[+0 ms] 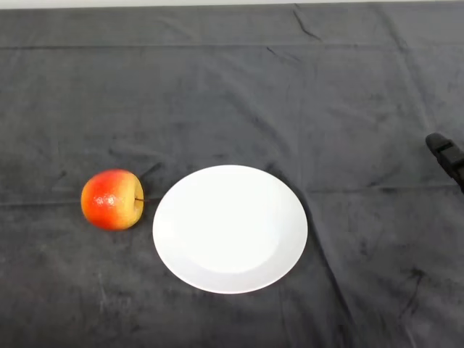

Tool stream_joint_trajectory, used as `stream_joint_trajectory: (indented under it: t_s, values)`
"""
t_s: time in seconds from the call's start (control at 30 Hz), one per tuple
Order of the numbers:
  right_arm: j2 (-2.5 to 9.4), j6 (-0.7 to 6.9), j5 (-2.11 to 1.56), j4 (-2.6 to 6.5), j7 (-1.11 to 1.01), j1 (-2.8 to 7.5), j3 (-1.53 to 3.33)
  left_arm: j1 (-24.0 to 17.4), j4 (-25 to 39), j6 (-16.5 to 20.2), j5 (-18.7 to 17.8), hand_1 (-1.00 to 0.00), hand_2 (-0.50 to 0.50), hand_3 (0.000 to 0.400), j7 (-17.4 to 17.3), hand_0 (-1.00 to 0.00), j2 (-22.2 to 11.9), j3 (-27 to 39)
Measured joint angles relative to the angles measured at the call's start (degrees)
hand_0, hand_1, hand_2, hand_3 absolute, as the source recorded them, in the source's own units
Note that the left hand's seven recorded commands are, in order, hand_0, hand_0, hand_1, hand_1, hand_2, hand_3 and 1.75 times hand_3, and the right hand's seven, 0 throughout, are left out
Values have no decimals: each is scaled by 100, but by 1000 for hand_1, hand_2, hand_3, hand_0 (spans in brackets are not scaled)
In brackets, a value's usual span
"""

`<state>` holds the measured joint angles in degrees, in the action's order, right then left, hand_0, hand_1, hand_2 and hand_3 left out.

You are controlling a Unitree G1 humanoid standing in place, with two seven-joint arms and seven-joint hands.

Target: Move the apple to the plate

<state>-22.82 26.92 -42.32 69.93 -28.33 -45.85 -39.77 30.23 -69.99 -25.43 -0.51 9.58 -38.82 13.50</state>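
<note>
- The apple (112,199) lies on the dark cloth at the robot's left side of the bench (304,94), outside the plate and not yet on it.
- Its skin is red over the top and left, fading to yellow-orange lower down and to the right (a pale speckled patch sits near the middle).
- It is tipped on its side: the stem hollow faces right, towards the plate, and a short dark stem shows there.
- The white plate (230,228) sits just beside the apple on its right, with a narrow strip of cloth between the two; they do not touch.
- The plate is round, plain and bare, lying flat a little below the middle of the view, with a shallow rim that is shaded along its lower right.
- The cloth is dark grey, with creases across the far side and a faint fold line running level behind the apple and plate.
- The black tip of the robot's right gripper pokes in at the right edge, well apart from the plate.
</note>
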Motion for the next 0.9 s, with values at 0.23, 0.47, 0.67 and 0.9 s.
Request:
stream_joint_trajectory:
  t_s: [0.23, 0.47, 0.67, 0.9]
  values:
    - [4, 1, 0, 0, 0, 0, -7, 102, 183, -43, 200, 0, 0, 0, -421, 0, 6, -201]
    - [7, 3, 1, 0, 0, 0, -51, 110, 471, -145, 243, 0, 0, 0, -716, 0, 148, -408]
    - [7, 3, 2, 0, 0, 0, -53, 109, 490, -162, 316, 0, 0, 0, -835, 0, 401, -479]
    - [15, 3, 2, 0, 0, 0, -54, 108, 912, -166, 349, 0, 0, 0, -954, 0, 647, -681]
